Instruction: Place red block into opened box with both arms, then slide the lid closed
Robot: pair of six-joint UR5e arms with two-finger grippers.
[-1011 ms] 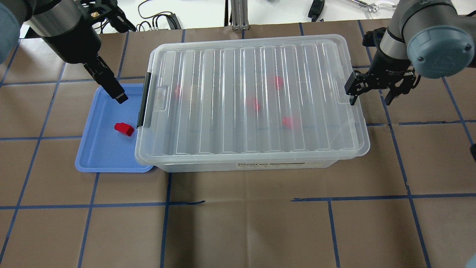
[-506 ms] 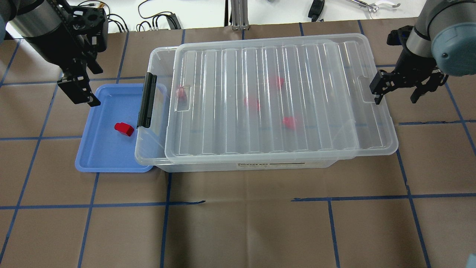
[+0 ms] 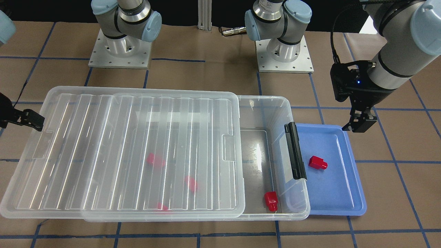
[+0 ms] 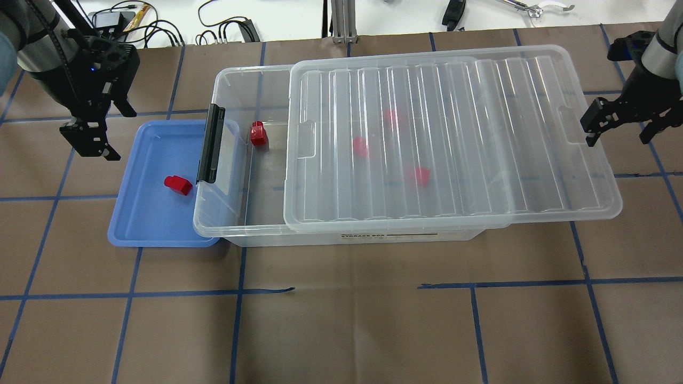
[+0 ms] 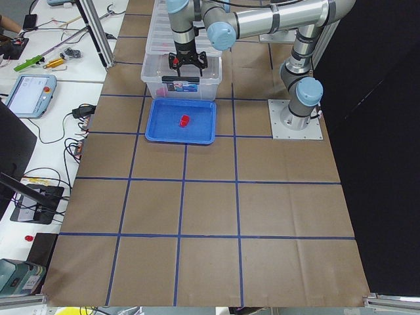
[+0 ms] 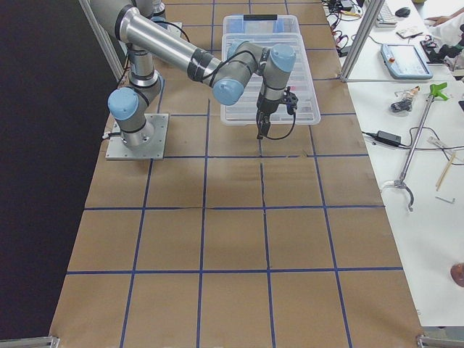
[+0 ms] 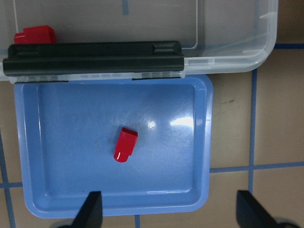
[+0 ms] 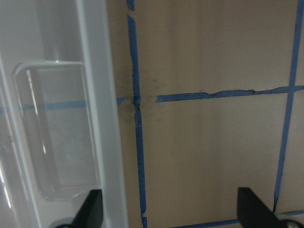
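Red block point(image 4: 177, 184) lying on its side in the blue tray point(image 4: 144, 218), just outside the latch end of the box point(image 4: 267, 192); nothing grips it. The black bar latch point(image 4: 211, 144) stands between block and box interior. The lid point(image 4: 453, 138) rests on the box, offset towards the end opposite the latch and overhanging it, so a strip of the box at the latch end is uncovered. One more red block point(image 4: 258, 133) lies in that uncovered strip; three others point(image 4: 360, 146) show dimly through the lid. Left gripper point(image 4: 101, 128): fingers spread, empty, above the tray edge farthest from the box. Right gripper point(image 4: 621, 128): fingers spread, empty, one finger at the lid's overhanging end notch; contact cannot be judged. All rests on the brown-papered bench point(image 4: 341, 330).
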